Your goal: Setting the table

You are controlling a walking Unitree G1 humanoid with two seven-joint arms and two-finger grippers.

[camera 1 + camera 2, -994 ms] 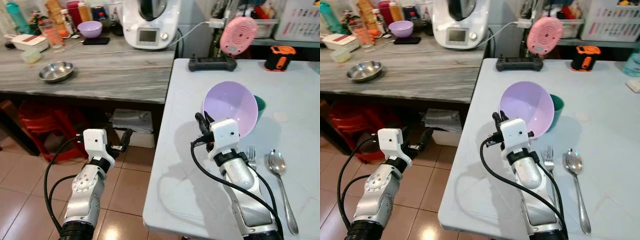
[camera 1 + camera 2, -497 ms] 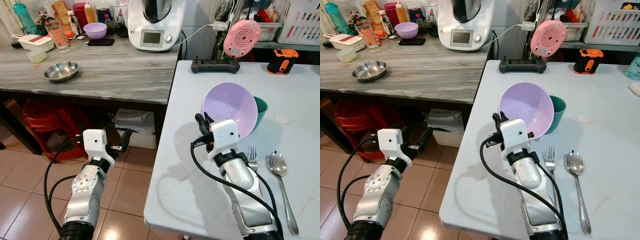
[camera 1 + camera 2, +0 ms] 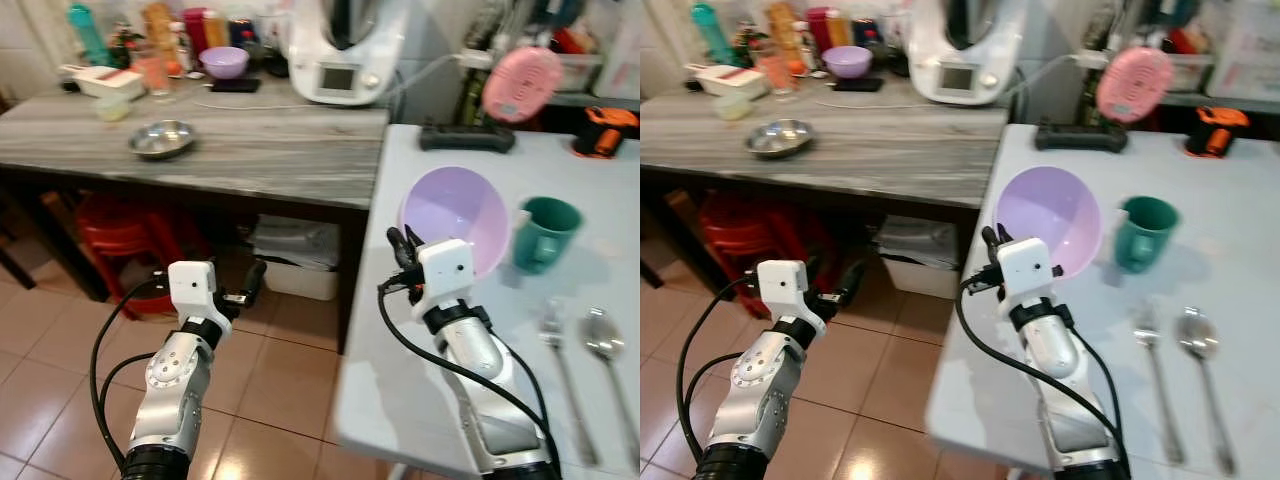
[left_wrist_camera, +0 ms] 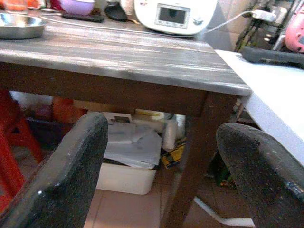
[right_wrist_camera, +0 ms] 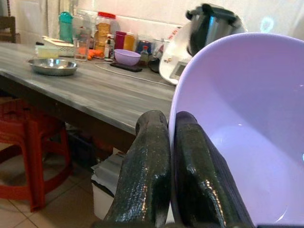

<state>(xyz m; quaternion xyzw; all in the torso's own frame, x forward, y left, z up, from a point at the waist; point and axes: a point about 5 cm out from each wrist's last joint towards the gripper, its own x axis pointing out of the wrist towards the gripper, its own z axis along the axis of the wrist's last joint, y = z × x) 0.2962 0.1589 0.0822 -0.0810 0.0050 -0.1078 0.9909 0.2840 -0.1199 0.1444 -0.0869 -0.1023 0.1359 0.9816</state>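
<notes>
Right gripper [image 5: 168, 142]: pinches purple bowl [image 3: 455, 215] by its rim.
Left gripper [image 4: 161, 156]: wide, idle.
Risk: tilted bowl could slip.

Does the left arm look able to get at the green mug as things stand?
Probably not: the left gripper hangs at about table height over the floor beside the white table, with the right arm and its lilac bowl between it and the green mug.

The right gripper [image 5: 168, 137] pinches the rim of the bowl [image 3: 455, 217], which is tilted above the table [image 3: 1240, 200]. Right of the bowl stands a mug [image 3: 541, 232]; nearer the robot than the mug lie what look like a fork [image 3: 1154, 375] and a spoon [image 3: 1202, 365], blurred.
</notes>
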